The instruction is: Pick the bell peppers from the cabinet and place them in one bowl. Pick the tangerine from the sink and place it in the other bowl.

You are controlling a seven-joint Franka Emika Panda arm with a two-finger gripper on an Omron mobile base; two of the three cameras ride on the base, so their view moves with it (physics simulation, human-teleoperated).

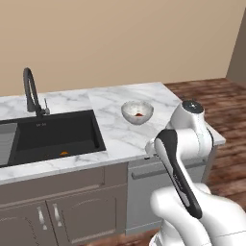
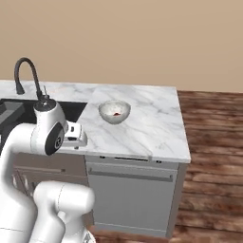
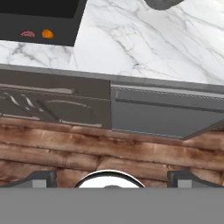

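Polished white marble with grey veins for the counter [image 1: 120,134], smooth and faintly glossy around the matt black sink [image 1: 57,132]. Beside the sink, a speckled white-grey bowl [image 1: 137,112] with a glossy pale inside, a shiny red bell pepper [image 1: 139,114] in it, and in the sink a smooth orange tangerine [image 1: 64,153] near a curved matt black tap [image 1: 31,91]. Below the counter, grey-brown wood-look cabinet doors [image 1: 62,216] with pale metal handles, a flat satin grey dishwasher front [image 2: 133,194], and rough-grained reddish-brown plank floor [image 2: 213,142].

Speckled bowl [image 1: 137,113] holding something red on marble counter [image 1: 115,137], tangerine [image 1: 64,153] in sink [image 1: 53,137].
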